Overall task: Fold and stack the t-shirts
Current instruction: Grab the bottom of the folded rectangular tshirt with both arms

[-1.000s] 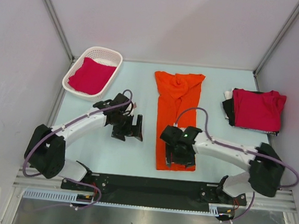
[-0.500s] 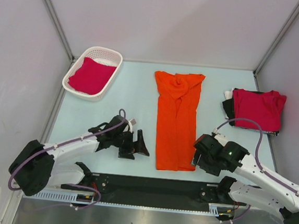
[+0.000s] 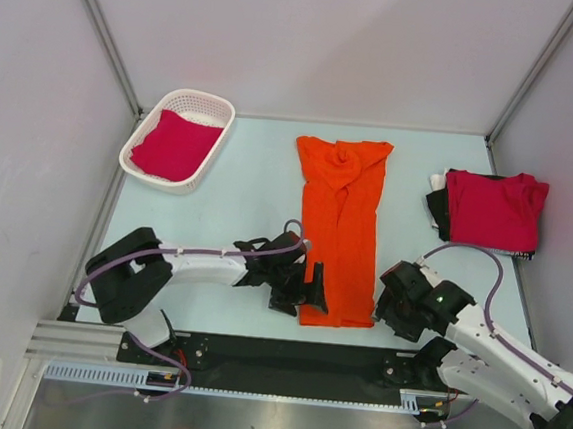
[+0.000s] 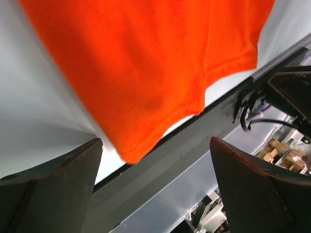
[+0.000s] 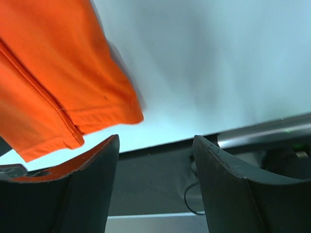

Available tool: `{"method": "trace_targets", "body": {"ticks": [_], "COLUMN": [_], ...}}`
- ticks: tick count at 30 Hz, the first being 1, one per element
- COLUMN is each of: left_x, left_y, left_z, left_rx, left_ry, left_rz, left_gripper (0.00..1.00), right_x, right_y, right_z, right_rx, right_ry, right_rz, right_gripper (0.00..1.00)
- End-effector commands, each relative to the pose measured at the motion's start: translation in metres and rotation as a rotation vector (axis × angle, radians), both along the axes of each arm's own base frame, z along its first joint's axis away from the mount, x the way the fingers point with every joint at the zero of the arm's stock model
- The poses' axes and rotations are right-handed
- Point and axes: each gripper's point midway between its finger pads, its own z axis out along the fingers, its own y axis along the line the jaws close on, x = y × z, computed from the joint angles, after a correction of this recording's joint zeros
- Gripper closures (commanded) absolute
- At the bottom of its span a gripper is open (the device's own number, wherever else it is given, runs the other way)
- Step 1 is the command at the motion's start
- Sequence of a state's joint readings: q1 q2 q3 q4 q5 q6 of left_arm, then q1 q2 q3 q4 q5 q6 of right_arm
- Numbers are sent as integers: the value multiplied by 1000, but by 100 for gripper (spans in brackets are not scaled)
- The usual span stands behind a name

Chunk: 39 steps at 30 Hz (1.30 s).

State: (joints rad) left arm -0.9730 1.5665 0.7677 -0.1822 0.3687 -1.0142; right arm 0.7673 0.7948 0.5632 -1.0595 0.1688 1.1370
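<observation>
Lengthwise-folded t-shirt (image 3: 340, 229) lay mid worktop (image 3: 248, 191). Basket (image 3: 213, 103) stood far left, another t-shirt (image 3: 175, 145) inside. Stack of folded t-shirts (image 3: 493, 208) sat far right. Left pincer (image 3: 308, 289) flanked near hem on left, right pincer (image 3: 387, 309) on right.

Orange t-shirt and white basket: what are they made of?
Orange t-shirt: soft knit cloth, probably cotton jersey, matte. The left wrist view shows fine fabric texture, a stitched hem and limp folds. Basket: white plastic, apparently rigid and faintly glossy, with moulded lattice walls.

Orange t-shirt (image 3: 339, 229) folded lengthwise, centre; crimson t-shirt (image 3: 494, 208) folded, right; crimson shirt (image 3: 175, 145), left.
</observation>
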Motion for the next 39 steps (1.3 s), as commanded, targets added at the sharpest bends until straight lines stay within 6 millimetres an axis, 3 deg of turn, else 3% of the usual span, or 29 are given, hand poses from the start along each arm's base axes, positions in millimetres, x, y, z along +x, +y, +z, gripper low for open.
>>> {"method": "trace_targets", "body": {"ticks": [1, 8, 11, 14, 17, 18, 19, 20, 24, 27, 34, 39], "left_x": [9, 6, 3, 1, -3, -5, -6, -10, -11, -9, 10, 23], "left_y": [-13, -8, -7, -10, -7, -6, -7, -2, 7, 14, 17, 12], "left_z": [0, -11, -18, -23, -32, -35, -36, -43, -42, -31, 31, 50], "left_rx": [36, 99, 118, 133, 183, 195, 201, 238, 284, 311, 296, 298], "left_ry": [0, 26, 51, 72, 102, 114, 128, 148, 146, 120, 0, -46], "left_rz": [36, 47, 43, 31, 17, 14, 11, 5, 6, 10, 66, 87], "left_gripper": [3, 6, 14, 31, 55, 81, 97, 100, 100, 100, 100, 100], "right_x": [23, 32, 40, 43, 41, 40, 39, 39, 36, 36, 44, 67], "right_y": [18, 29, 40, 49, 55, 55, 54, 56, 52, 48, 48, 42], "right_z": [-6, -24, -24, -28, -32, -36, -36, -33, -24, -11, 23, 40], "right_rx": [88, 145, 192, 225, 243, 238, 236, 239, 221, 224, 273, 284], "right_ry": [-57, 6, 3, 34, 77, 100, 112, 117, 136, 125, 61, 2], "right_rz": [44, 93, 129, 168, 215, 219, 225, 244, 267, 277, 325, 324], "right_gripper": [33, 35, 38, 45, 62, 79, 86, 97, 100, 100, 100, 100]}}
